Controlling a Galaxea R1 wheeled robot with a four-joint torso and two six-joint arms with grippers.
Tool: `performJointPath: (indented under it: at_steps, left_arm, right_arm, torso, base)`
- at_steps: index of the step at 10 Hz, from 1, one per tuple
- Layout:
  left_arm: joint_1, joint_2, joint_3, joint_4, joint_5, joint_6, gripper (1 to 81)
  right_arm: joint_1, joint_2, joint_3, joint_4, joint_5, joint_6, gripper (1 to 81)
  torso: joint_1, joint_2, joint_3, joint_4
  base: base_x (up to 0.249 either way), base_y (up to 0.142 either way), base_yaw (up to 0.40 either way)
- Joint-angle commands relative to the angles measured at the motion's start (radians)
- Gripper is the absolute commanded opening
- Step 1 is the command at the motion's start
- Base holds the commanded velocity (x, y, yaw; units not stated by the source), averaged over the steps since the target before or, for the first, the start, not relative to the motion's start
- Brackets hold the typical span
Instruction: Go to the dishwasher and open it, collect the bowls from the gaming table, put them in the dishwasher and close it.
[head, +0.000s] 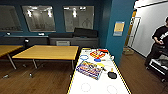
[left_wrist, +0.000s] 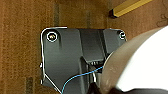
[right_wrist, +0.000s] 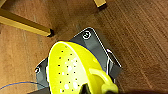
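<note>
Yellow perforated bowl (right_wrist: 72, 68) tilted over wood floor (right_wrist: 140, 37), handle nearest camera

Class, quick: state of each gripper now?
Left gripper: cannot be told; a white bowl shows close by.
Right gripper: cannot be told; a yellow perforated bowl shows close by.

My own dark plate is lying beyond the white bowl (left_wrist: 147, 62), whose rim is running off the left wrist picture's edge. The yellow perforated bowl (right_wrist: 72, 70) is hiding my right fingers and is getting cropped too. Ahead, the person (head: 160, 42) is being cut off at the edge, and the items on the white table (head: 100, 86) are blurring together.
</note>
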Motion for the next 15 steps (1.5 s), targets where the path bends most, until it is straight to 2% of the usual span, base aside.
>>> performJointPath:
  at_steps: [1, 6, 8, 11, 15]
  left_arm:
    - [-0.026, 0.034, -0.067, 0.021, -0.007, 0.007, 1.0]
    - [0.017, 0.166, -0.277, 0.036, -0.029, 0.009, 1.0]
    - [0.023, 0.192, -0.326, 0.039, -0.055, 0.009, 1.0]
    - [0.038, 0.229, -0.385, 0.046, -0.061, 0.009, 1.0]
    - [0.049, 0.26, -0.426, 0.046, -0.063, 0.009, 1.0]
  right_arm:
    - [0.027, -0.008, -0.048, -0.034, -0.024, -0.003, 1.0]
    - [0.013, 0.127, -0.251, -0.069, -0.036, 0.003, 1.0]
    - [0.012, 0.129, -0.278, -0.069, -0.035, 0.004, 1.0]
    - [0.011, 0.127, -0.321, -0.071, -0.036, 0.006, 1.0]
    - [0.01, 0.133, -0.324, -0.074, -0.038, 0.006, 1.0]
  torso:
    - [0.0, 0.0, 0.0, 0.0]
    - [0.0, 0.0, 0.0, 0.0]
    - [0.0, -0.001, 0.0, 0.0]
    - [-0.001, -0.001, 0.0, 0.0]
    - [-0.001, -0.001, 0.0, 0.0]
  base:
    - [0.0, 0.0, 0.0]
    - [0.0, 0.0, 0.0]
    - [0.0, 0.0, 0.0]
    - [-0.021, 0.0, 0.0]
    - [-0.074, 0.0, 0.0]
